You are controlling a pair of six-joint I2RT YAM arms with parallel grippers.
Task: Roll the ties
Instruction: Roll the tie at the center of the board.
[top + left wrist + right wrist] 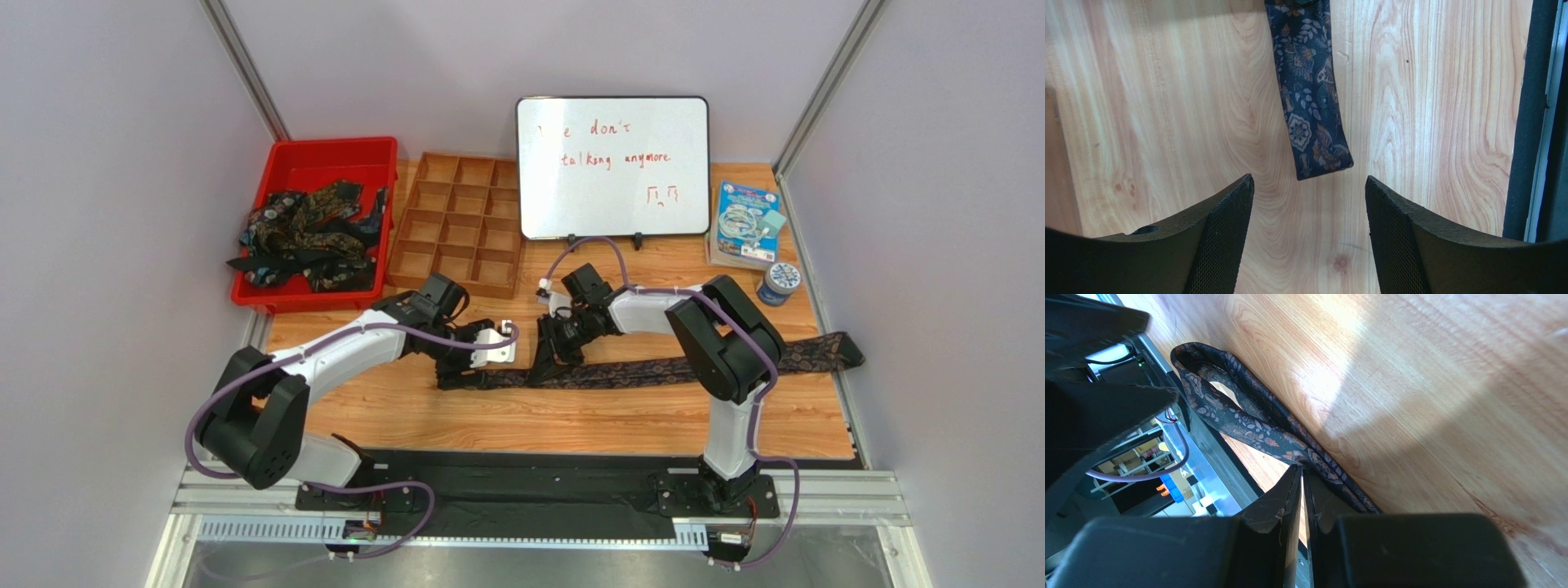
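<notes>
**Tie (626, 371), one, laid out.** It lies flat on the bench between centre and near edge. Its long axis runs left to right, roughly parallel to the near edge. The broad end points at the right edge and the narrow end sits near mid-bench.
- A stretch of the tie is hidden under the right arm's elbow.
- In the left wrist view the tie is cut off at the top of the frame.
- In the right wrist view a folded loop of the fabric shows (1247, 422), and the spot where it is pinched is largely masked by the fingers.

**Left gripper (1308, 184).** The arm reaches in from the near left corner with a bent elbow and the wrist turned down. The jaws are spread wide over bare wood. The tie's narrow end (1315, 122) lies just beyond the fingertips, untouched.

**Right gripper (1301, 478).** The arm is doubled back, its forearm pointing toward the left edge. The jaws are pressed together on the tie, just beside the left gripper.

**Heaped ties (307, 233).** They sit in a red bin (325, 150) at the far left corner. They are tangled and cannot be counted.

**Also present.**
- A compartment tray (460, 221).
- A whiteboard (611, 165) at the far edge.
</notes>
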